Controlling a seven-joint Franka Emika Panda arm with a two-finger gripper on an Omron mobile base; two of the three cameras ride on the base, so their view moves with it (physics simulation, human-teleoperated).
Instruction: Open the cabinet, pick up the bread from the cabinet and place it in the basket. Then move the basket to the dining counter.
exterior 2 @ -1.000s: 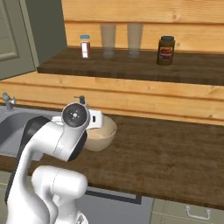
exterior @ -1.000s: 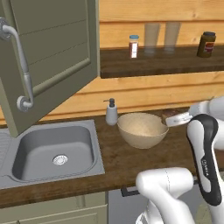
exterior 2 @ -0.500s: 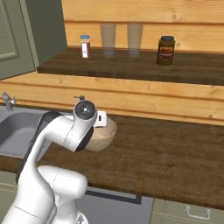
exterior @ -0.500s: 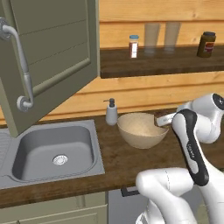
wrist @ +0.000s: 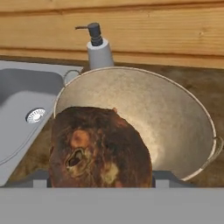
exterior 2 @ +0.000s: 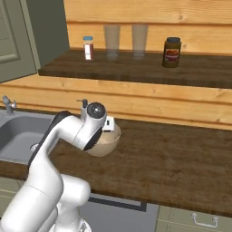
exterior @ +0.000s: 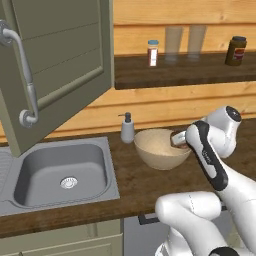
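Observation:
The sage-green cabinet door (exterior: 60, 65) hangs swung open at upper left, with its grey bar handle (exterior: 27, 85) toward me. The pale woven basket (exterior: 157, 150) (exterior 2: 108, 142) (wrist: 175, 118) sits on the dark worktop right of the sink. My gripper (exterior: 179, 139) hovers at the basket's right rim, shut on the bread (wrist: 98, 148), a dark-brown rough lump. The bread hangs just above the basket's near side and sits between the fingertips in the hand view. The dining counter is out of view.
A soap dispenser (exterior: 127, 129) stands right behind the basket. The steel sink (exterior: 60, 167) lies to its left, with a faucet (exterior 2: 6, 105). On the wooden shelf (exterior: 200, 75) above stand a spice shaker (exterior: 153, 52), two glasses and a brown jar (exterior: 235, 50).
The arm has swung left from the right side and brought the hand with the bread to the basket's right rim. Basket and cabinet door have not moved.

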